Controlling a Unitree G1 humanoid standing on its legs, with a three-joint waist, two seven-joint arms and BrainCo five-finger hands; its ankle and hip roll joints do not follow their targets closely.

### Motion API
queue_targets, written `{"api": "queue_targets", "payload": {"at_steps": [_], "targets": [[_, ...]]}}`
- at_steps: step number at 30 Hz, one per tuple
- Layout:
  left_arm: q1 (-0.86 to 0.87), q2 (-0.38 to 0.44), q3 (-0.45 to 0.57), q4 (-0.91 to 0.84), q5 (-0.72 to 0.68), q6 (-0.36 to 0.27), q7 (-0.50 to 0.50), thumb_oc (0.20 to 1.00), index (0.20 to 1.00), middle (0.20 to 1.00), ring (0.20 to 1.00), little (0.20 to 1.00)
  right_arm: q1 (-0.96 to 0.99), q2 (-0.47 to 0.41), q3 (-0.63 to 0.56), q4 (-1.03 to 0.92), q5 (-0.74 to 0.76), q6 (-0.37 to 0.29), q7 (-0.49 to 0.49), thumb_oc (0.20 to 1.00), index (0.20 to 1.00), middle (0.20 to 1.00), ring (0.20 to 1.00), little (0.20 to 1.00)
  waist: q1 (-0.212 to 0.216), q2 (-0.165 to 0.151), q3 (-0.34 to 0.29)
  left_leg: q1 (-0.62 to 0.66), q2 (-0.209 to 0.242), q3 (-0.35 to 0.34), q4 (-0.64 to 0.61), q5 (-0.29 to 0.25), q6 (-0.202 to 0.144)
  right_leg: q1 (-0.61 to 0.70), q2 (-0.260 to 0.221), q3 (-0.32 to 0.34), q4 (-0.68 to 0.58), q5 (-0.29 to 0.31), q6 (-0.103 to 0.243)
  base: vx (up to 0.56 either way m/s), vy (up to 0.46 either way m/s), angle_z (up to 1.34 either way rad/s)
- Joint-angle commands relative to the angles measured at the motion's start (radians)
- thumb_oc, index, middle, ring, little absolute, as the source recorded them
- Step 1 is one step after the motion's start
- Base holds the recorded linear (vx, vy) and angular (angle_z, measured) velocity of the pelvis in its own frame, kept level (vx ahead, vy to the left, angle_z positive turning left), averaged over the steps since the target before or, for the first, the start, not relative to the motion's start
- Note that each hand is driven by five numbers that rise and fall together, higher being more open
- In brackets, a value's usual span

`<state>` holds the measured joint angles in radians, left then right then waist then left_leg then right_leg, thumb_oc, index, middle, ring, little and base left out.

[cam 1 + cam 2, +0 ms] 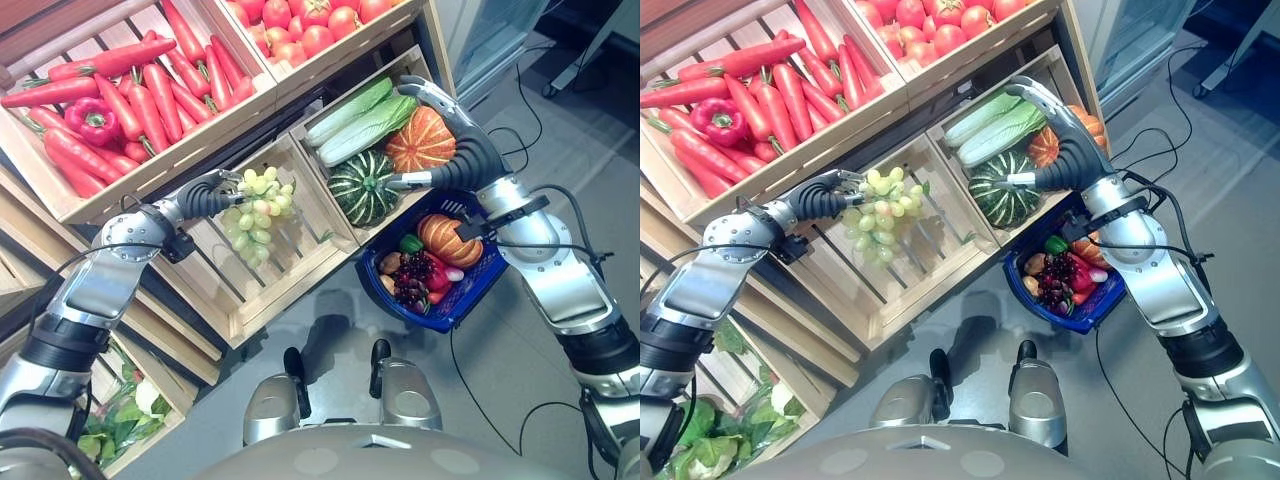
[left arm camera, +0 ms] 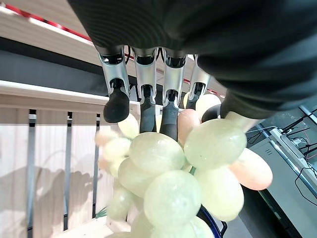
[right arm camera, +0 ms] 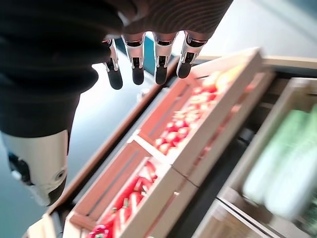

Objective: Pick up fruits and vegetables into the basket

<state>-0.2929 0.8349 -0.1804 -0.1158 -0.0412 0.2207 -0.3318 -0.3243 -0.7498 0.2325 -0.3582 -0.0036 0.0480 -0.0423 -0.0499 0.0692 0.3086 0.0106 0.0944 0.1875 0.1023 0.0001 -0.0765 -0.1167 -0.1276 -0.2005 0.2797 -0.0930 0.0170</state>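
- Long orange plastic carrots (image 1: 150,90) are lying in the slatted wooden upper-left crate (image 1: 170,165), with a red bell pepper (image 1: 92,120) sitting among them at the left.
- Round red tomatoes (image 1: 310,25) are filling the wooden crate (image 1: 340,55) to its right.
- Below the carrots, the left hand (image 1: 212,195) is pinching a bunch of pale green grapes (image 1: 258,205) over the open middle crate (image 1: 290,275).
- In the next crate to the right (image 1: 320,190), two pale green cabbages (image 1: 360,120) are lying behind a dark green striped pumpkin (image 1: 362,187) and an orange ribbed pumpkin (image 1: 420,140).
- The right hand (image 1: 430,100), fingers straight, is reaching over that crate.
- A blue plastic basket (image 1: 470,295) is standing under the right forearm, holding dark purple grapes (image 1: 412,280) and a small orange pumpkin (image 1: 450,240).
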Motion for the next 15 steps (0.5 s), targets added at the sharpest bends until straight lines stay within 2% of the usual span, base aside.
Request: {"api": "queue_targets", "payload": {"at_steps": [1,8,15], "targets": [[-0.02,0.018,0.102,-0.107,-0.021,-0.018,0.069,0.2,0.2,0.2,0.2,0.2,-0.04,0.015,-0.003,-0.095,-0.032,-0.034,-0.007,1.0,1.0,1.0,1.0,1.0,-0.015,-0.019,-0.027,-0.003,-0.017,-0.001,0.112,-0.091,0.033,0.083,-0.051,0.042,-0.046,0.003,0.088,-0.01,0.052,-0.05],[-0.066,0.016,0.086,-0.088,-0.087,-0.034,0.091,0.2,0.2,0.2,0.2,0.2,-0.127,0.008,0.127,-0.047,0.016,0.036,0.127,1.0,1.0,1.0,1.0,1.0,-0.002,-0.01,-0.018,-0.006,-0.026,-0.004,0.113,-0.084,0.028,0.079,-0.067,0.03,-0.032,-0.001,0.085,0.0,0.032,-0.03],[-0.121,-0.004,0.041,-0.08,-0.186,-0.007,0.037,0.2,0.2,0.2,0.2,0.2,-0.211,0.037,0.243,-0.016,-0.02,0.033,0.23,1.0,1.0,1.0,1.0,1.0,0.012,-0.009,-0.01,-0.016,-0.031,-0.014,0.116,-0.077,0.027,0.078,-0.073,0.022,-0.029,0.002,0.082,-0.02,0.003,0.06]]}}
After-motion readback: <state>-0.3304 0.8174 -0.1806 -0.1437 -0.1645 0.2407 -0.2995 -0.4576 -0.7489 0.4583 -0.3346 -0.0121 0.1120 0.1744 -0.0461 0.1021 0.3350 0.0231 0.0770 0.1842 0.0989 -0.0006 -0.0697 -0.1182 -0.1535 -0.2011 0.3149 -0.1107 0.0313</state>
